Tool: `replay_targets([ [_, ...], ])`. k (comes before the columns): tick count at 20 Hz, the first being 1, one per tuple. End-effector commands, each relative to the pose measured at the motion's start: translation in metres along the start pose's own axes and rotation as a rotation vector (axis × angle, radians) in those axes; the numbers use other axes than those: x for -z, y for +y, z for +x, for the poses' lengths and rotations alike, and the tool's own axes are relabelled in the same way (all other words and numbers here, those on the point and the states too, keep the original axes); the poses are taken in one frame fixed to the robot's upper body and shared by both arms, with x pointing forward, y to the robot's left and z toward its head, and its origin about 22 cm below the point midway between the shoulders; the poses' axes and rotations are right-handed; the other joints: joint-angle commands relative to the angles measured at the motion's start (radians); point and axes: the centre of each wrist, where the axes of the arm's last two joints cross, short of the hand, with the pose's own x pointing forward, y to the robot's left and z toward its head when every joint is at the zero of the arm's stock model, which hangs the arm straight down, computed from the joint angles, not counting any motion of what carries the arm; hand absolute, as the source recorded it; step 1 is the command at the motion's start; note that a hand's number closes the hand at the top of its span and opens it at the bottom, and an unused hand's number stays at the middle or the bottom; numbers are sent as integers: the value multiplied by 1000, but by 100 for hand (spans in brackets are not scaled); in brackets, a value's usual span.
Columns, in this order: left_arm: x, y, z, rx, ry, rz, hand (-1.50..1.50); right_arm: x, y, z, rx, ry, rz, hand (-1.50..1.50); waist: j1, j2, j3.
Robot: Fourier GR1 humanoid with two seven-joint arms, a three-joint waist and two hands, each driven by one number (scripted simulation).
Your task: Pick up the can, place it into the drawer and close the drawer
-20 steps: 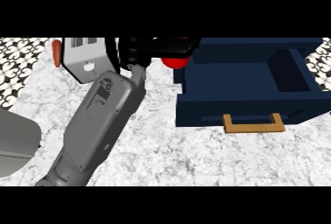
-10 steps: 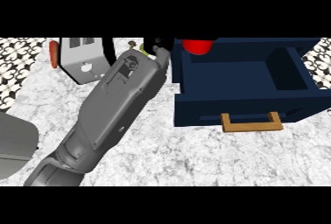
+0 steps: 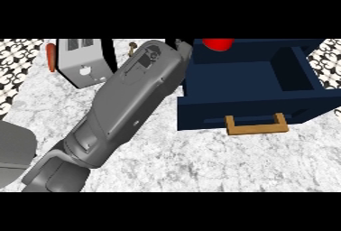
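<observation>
Stretching the left hand (image 3: 178,44) toward the open drawer's (image 3: 233,74) back left corner, setting the can (image 3: 218,43) above its back edge for release, grip being impossible to tell.

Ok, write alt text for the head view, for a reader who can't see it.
A grey forearm reaches diagonally across a marbled counter toward an open dark blue drawer with a wooden handle; its hand is hidden. A red can shows at the drawer's far edge, and a grey toaster stands at the upper left.
</observation>
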Motion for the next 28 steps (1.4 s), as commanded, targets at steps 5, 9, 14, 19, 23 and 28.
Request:
replay_targets([
  [5, 0, -8, -16, 36, 31, 30, 150, -7, 7, 9, 7, -21, 4, -150, -10, 0, 0],
  [9, 7, -3, -23, 54, 60, 19, 150, -3, 16, 11, 17, 10, 3, -150, -12, 5, 0],
  [14, 4, -3, -36, 105, 58, 49, 150, -1, 16, 10, -9, -8, 15, -150, -24, 7, 1],
  [19, 1, -15, -28, 129, 71, 76, -150, 6, 14, 3, 3, -21, 30, -150, -29, 7, 1],
  [23, 1, -12, -36, 133, 79, 120, -150, 6, 19, 12, 14, -4, 60, -150, -44, 10, 1],
  [28, 1, -2, -50, 149, 85, 149, -150, 4, 13, 6, 21, -11, 31, -150, -34, 7, 1],
])
